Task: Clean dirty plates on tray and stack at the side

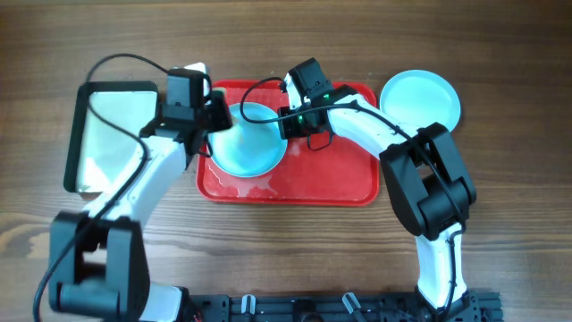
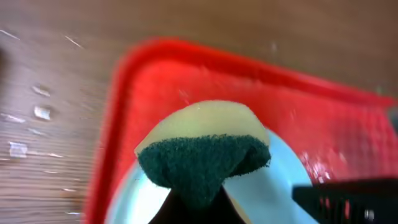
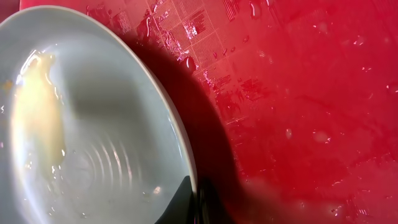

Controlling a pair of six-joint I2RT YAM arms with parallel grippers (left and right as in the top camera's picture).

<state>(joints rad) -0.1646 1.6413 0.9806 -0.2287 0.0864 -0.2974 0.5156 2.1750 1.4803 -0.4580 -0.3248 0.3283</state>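
Left hand (image 1: 217, 116) closed on the sponge (image 2: 205, 155), at left rim of blue plate (image 1: 250, 145); plate centre lies toward desk's right edge. Right hand (image 1: 288, 123) pinches the opposite rim.

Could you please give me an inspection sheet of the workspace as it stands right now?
Surface: wooden table; water drops on it left of the tray.
Job's things: red tray, wet; turquoise plate on it, with yellowish residue; second turquoise plate on the table, right of the tray.
Clutter: black-rimmed basin left of the tray; white edge behind the left wrist, cannot tell what.
Grippers: left gripper shut on a yellow-and-green sponge over the plate on the tray; right gripper pinching that plate's rim.
Cables: black cable arcing above the basin.
Surroundings: nothing seen.
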